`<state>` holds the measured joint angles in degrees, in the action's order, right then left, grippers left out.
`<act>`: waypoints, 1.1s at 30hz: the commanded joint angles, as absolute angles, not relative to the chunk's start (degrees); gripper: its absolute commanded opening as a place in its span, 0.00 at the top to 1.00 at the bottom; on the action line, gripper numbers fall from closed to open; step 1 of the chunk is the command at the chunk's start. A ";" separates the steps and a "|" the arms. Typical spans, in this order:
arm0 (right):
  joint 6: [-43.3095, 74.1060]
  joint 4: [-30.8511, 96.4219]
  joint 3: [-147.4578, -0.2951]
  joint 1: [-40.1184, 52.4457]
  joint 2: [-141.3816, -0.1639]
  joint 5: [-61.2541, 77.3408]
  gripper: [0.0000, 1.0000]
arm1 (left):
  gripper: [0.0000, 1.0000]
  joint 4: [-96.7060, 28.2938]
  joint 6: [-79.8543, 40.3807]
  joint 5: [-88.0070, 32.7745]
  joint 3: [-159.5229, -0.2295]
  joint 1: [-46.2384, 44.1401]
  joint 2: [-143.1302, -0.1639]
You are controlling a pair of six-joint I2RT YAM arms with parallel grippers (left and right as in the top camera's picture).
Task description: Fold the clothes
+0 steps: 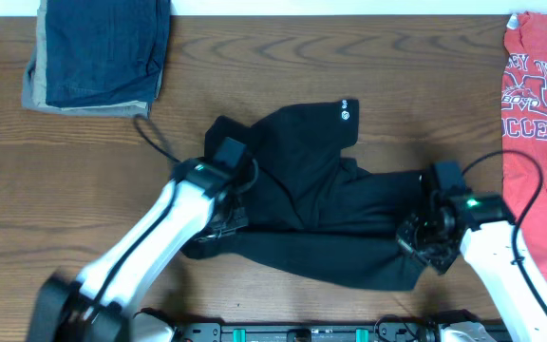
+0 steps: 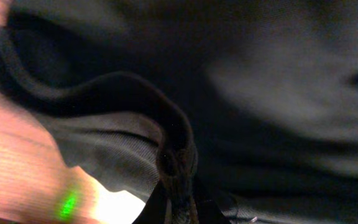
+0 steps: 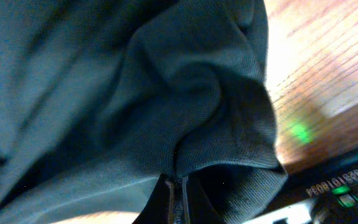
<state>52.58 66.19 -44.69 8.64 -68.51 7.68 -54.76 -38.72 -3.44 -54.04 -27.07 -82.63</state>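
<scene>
The clothes are a black shirt (image 1: 311,204) lying crumpled across the middle of the wooden table, with a small white round logo (image 1: 344,116) at its far edge. My left gripper (image 1: 224,220) sits at the shirt's left end and is shut on a ridge of its fabric (image 2: 178,155). My right gripper (image 1: 424,236) is at the shirt's right end, shut on a pinched fold of the fabric (image 3: 229,124). Both pairs of fingers show above the cloth in the overhead view.
A blue denim and tan stack (image 1: 98,52) lies at the far left corner. A red printed T-shirt (image 1: 539,142) lies along the right edge. Bare wood (image 1: 65,180) shows to the left of the shirt.
</scene>
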 commanded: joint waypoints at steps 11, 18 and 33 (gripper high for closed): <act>45.91 78.81 -67.94 6.55 -68.18 1.37 0.99 | 0.47 -59.83 -32.16 -1.89 -60.80 -27.07 -45.08; 44.84 82.26 -72.27 6.55 -66.78 0.84 0.99 | 0.47 -61.89 -32.01 -1.91 -62.39 -27.07 -36.69; 44.49 83.31 -72.25 6.55 -66.48 0.84 0.99 | 0.38 -62.04 -38.54 -8.64 -56.77 -27.09 -63.44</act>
<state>45.36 83.31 -71.20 7.18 -67.11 1.96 -63.09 -36.51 -6.15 -57.60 -27.07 -57.21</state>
